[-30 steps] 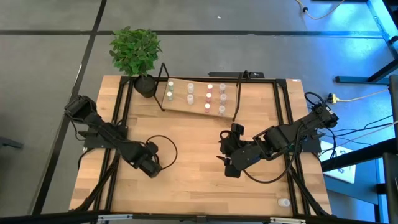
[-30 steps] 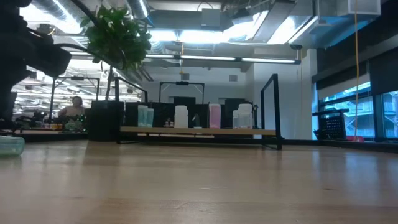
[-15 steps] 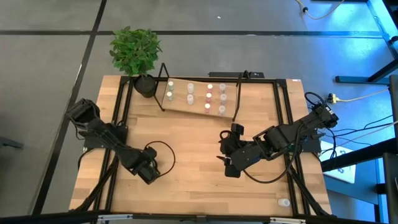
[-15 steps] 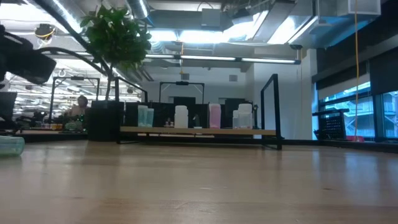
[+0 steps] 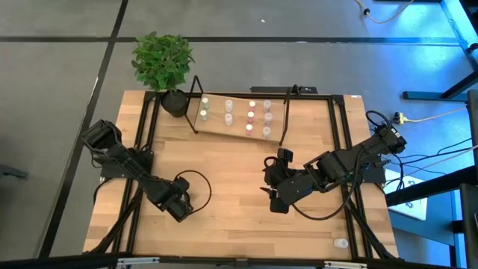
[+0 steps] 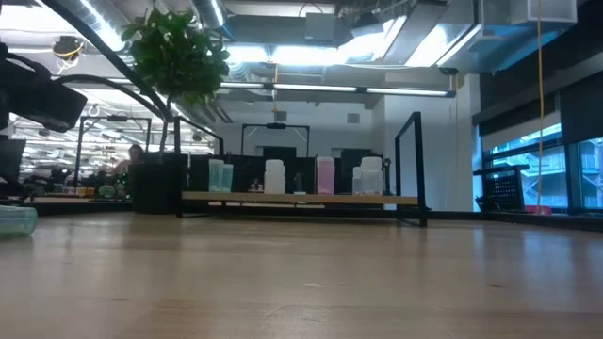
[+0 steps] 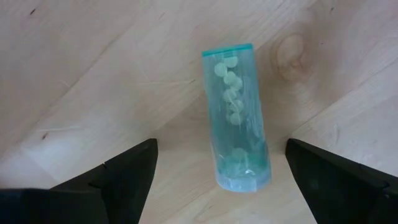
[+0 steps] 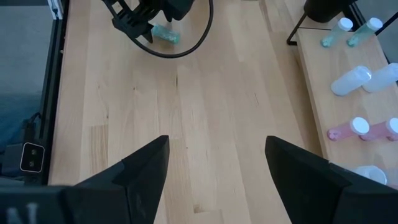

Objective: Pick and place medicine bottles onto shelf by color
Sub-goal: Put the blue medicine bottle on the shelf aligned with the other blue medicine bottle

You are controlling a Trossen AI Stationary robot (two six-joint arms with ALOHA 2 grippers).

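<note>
A teal-green medicine bottle (image 7: 236, 118) lies on its side on the wooden tabletop, cap pointing away from the wrist. My left gripper (image 7: 221, 149) points down over it, open, one finger on each side without touching. In the high view this gripper (image 5: 178, 209) hides the bottle; the low view shows the bottle (image 6: 14, 221) at the far left. The shelf (image 5: 239, 127) stands at the table's far side with several bottles (image 5: 250, 116) upright on its board. My right gripper (image 5: 272, 200) hangs open above mid-table, holding nothing.
A potted plant (image 5: 163, 63) stands at the shelf's left end. One more small bottle (image 5: 340, 243) sits near the table's front right corner. A black cable loop (image 5: 196, 187) hangs beside my left gripper. Bare wood lies between the two arms.
My left gripper has shifted a little toward the table's near left and sunk slightly over the teal-green bottle, staying open. The bottle has not moved.
</note>
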